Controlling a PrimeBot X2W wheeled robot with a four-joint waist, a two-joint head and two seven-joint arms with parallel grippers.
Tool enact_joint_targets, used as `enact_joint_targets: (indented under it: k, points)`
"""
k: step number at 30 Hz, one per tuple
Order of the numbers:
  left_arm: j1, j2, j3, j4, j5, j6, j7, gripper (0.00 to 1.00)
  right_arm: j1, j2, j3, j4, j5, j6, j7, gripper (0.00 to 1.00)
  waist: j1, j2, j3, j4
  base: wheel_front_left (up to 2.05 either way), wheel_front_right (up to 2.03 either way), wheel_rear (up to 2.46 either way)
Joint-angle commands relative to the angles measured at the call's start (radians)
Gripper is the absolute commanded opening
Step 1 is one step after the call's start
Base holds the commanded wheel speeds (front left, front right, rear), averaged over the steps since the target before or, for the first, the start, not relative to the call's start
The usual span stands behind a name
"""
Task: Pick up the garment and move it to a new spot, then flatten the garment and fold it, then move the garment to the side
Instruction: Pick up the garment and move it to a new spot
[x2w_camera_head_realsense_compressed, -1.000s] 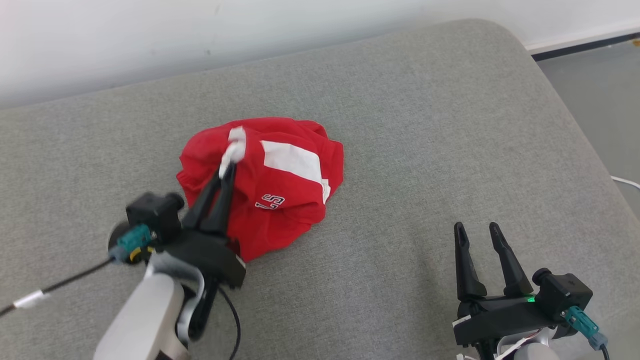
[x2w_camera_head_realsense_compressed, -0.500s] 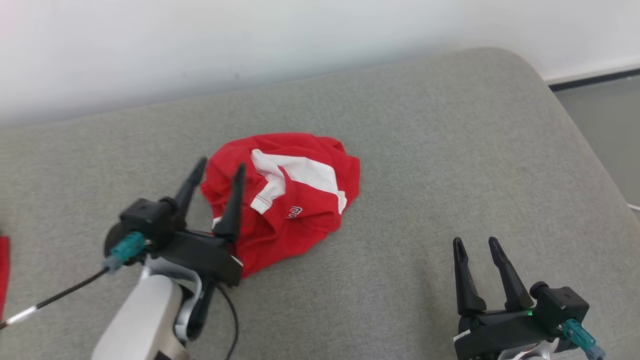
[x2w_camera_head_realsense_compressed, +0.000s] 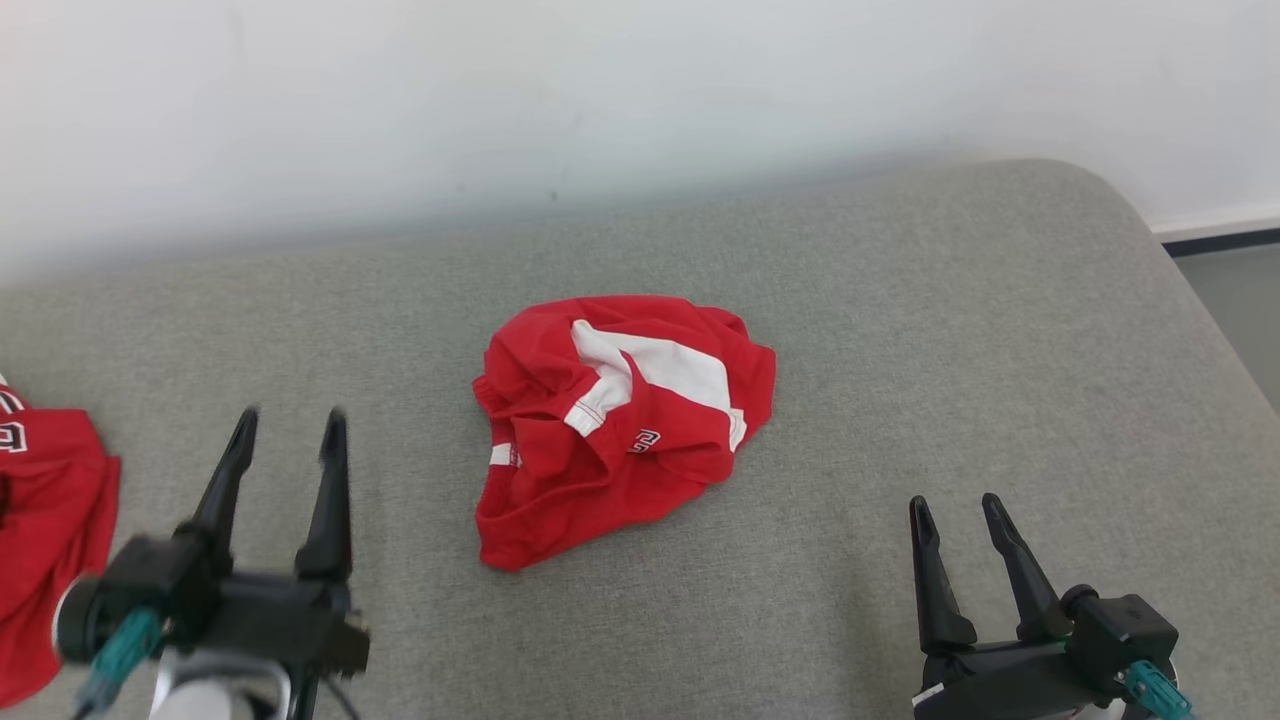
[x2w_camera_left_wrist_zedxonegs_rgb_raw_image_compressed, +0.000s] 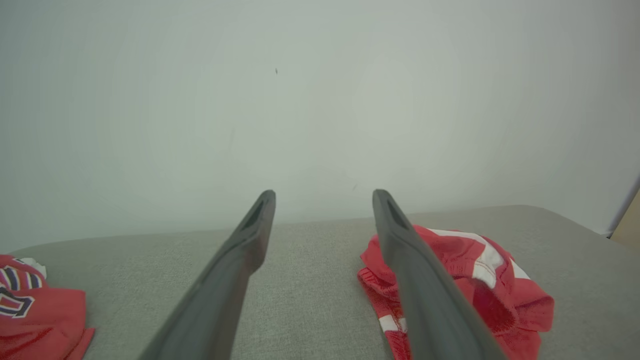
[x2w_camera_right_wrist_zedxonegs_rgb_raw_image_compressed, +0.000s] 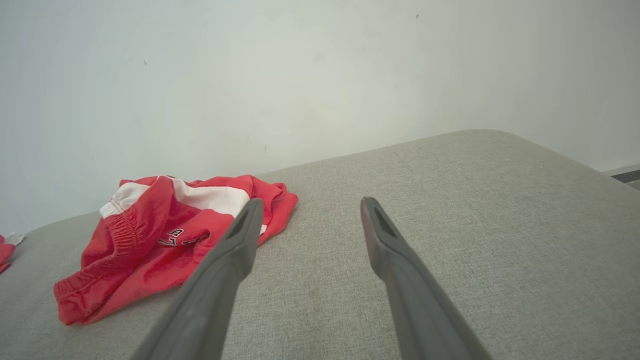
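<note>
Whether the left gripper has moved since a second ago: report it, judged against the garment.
Yes. The left gripper was pinching the red garment; now it stands open, apart from it, drawn back to the garment's left.

Two red garments (x2w_camera_head_realsense_compressed: 600, 475) (x2w_camera_head_realsense_compressed: 50, 520), two hands (x2w_camera_head_realsense_compressed: 290, 420) (x2w_camera_head_realsense_compressed: 955, 505), one grey table (x2w_camera_head_realsense_compressed: 900, 350)

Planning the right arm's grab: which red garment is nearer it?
The middle garment, white-striped; the other garment lies far left, beyond the left gripper.
</note>
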Motion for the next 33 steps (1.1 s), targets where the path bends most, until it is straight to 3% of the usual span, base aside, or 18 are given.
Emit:
enact_joint_targets:
  k: [1, 6, 19, 33]
  points:
    - [0.029, -0.001, 0.01, -0.011, 0.015, 0.004, -0.006, 1.0, 0.007, 0.001, 0.001, -0.004, -0.006, -0.002, -0.002, 1.0, 0.0001, 0.0001, -0.01, 0.009, 0.0, 0.0, 0.0]
    - [0.148, -0.046, 0.109, -0.095, 0.044, 0.012, -0.006, 1.0, 0.02, 0.001, -0.003, -0.009, -0.014, -0.002, -0.002, 1.0, 0.0001, 0.0001, -0.016, 0.026, 0.0, 0.0, 0.0]
    - [0.314, -0.194, 0.279, -0.159, 0.194, -0.047, -0.006, 1.0, 0.03, 0.001, -0.012, -0.004, -0.032, -0.002, -0.002, 1.0, 0.0001, 0.0001, -0.032, 0.074, 0.0, 0.0, 0.0]
    - [0.362, -0.223, 0.306, -0.184, 0.278, -0.053, -0.006, 1.0, 0.039, 0.001, -0.018, 0.003, -0.044, -0.002, -0.002, 1.0, 0.0001, 0.0001, -0.031, 0.093, 0.0, 0.0, 0.0]
